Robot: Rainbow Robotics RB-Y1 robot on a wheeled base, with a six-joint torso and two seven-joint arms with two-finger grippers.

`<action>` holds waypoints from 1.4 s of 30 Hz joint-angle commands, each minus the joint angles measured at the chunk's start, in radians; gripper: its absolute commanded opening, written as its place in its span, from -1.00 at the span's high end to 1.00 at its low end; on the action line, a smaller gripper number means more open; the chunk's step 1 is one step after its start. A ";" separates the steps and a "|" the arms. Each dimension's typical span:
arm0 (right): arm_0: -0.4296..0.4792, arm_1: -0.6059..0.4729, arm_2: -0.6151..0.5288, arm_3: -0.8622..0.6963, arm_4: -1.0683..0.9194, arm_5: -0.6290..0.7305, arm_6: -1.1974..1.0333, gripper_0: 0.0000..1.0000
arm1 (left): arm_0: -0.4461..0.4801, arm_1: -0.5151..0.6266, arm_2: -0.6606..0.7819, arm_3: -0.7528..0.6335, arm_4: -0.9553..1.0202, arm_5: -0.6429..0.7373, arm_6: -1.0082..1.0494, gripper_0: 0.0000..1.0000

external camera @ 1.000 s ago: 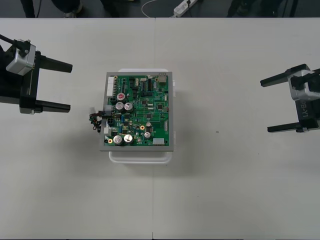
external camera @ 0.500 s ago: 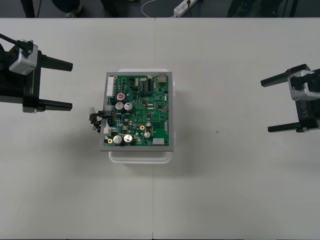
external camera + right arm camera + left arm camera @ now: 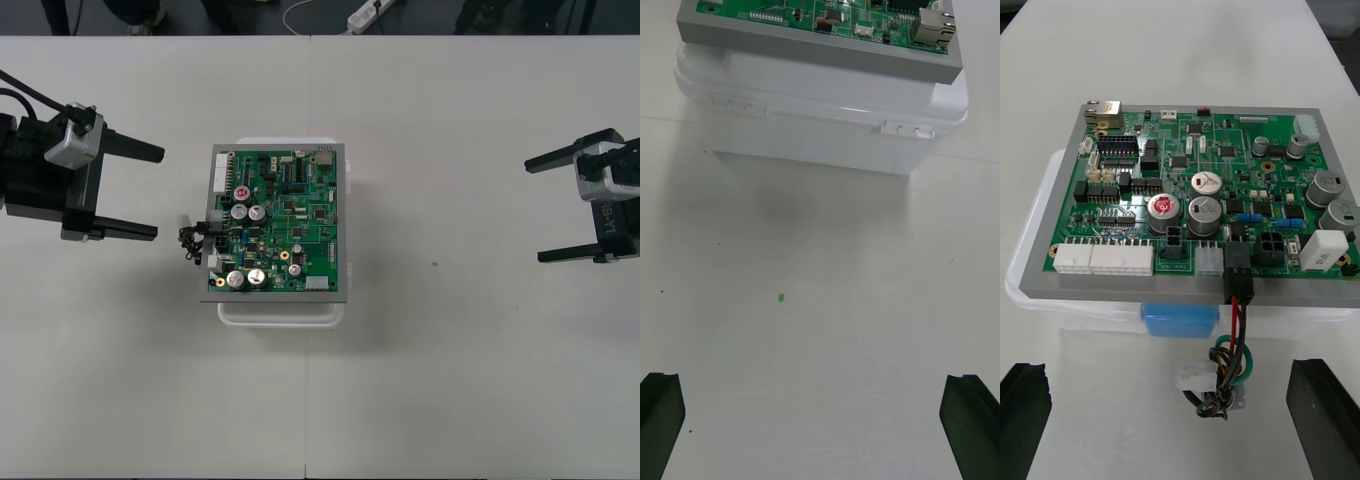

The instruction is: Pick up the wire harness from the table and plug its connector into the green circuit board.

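The green circuit board [image 3: 278,222] rests on its white base [image 3: 282,312] at the table's middle. The harness's black plug [image 3: 1238,272] sits in a connector at the board's left edge [image 3: 212,227]. Its red, black and green wires [image 3: 1232,347] hang down off that edge to a small bundle [image 3: 188,241] on the table. My left gripper [image 3: 155,190] stands open just left of the board, facing the harness, with nothing between its fingers [image 3: 1022,409]. My right gripper [image 3: 535,210] is open far to the right, near the table's side.
The board's white base [image 3: 820,112] has small clips on its side. A tiny green speck [image 3: 781,298] lies on the table between the base and my right gripper. A power strip [image 3: 368,12] and cable lie on the dark floor beyond the far edge.
My left gripper has moved right, toward the board and the harness, staying open. The right gripper has barely shifted. The harness has not moved.
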 commanded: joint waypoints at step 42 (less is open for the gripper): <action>0.010 0.081 -0.012 -0.087 0.014 -0.004 -0.258 -1.00 | -0.002 0.106 -0.044 -0.038 0.072 -0.029 0.016 -0.84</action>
